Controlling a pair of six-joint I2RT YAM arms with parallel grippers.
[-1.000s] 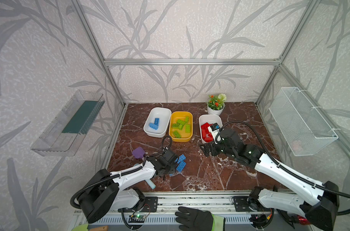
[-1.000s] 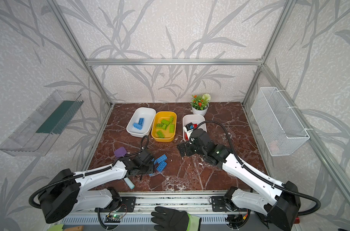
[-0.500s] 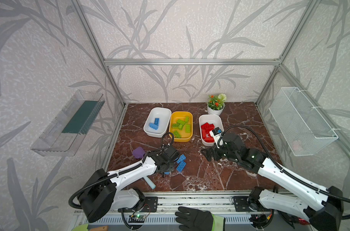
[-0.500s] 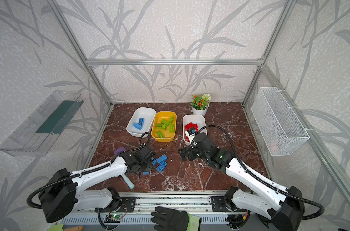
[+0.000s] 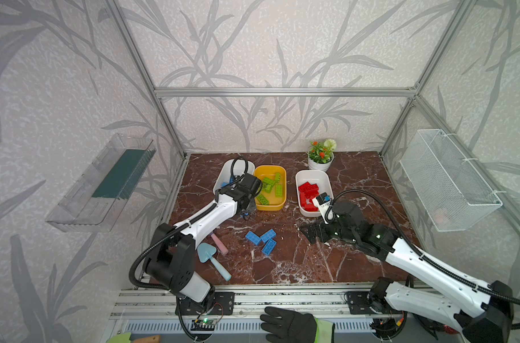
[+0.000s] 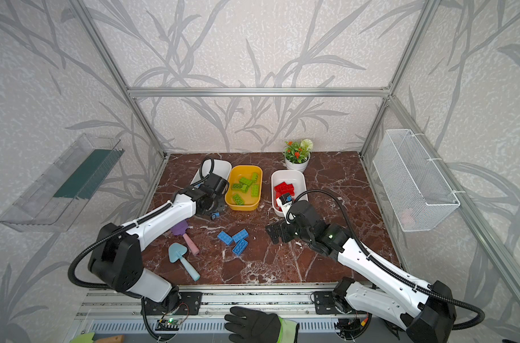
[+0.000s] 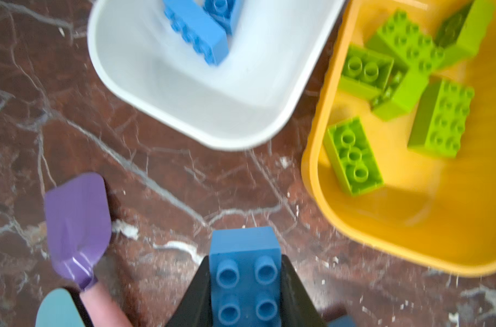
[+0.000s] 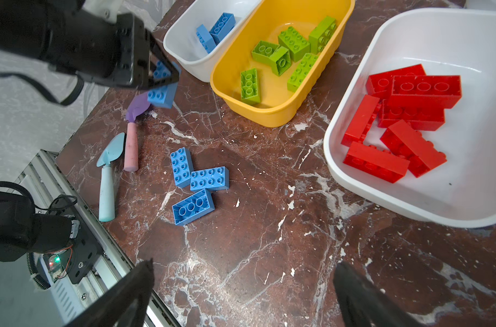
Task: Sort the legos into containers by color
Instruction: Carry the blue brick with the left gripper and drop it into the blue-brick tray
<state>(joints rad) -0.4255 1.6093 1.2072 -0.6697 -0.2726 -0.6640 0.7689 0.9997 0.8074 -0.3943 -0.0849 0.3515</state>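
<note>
**Risk of a slip or a wrong-colour drop**

In both top views: left gripper (image 5: 246, 212) near the front ends of blue-brick tub (image 5: 223, 175) and yellow tub (image 5: 270, 206); right gripper (image 5: 313, 234) spread wide and empty over brown marbled tabletop (image 5: 297, 267); leaf-patterned walls, aluminium frame, wire basket (image 5: 448, 184) at the side.

From the left wrist: clenches a blue brick (image 7: 245, 249), short of the blue-brick tub's rim. May let it slip, with much of it hanging past the fingertips, or drop it among green bricks (image 7: 439, 119) in the yellow tub just beside.

From the right wrist: shows three loose blue bricks (image 8: 197, 181) on the table, and red bricks (image 8: 397, 127) in red-brick tub (image 8: 453, 184).
</note>
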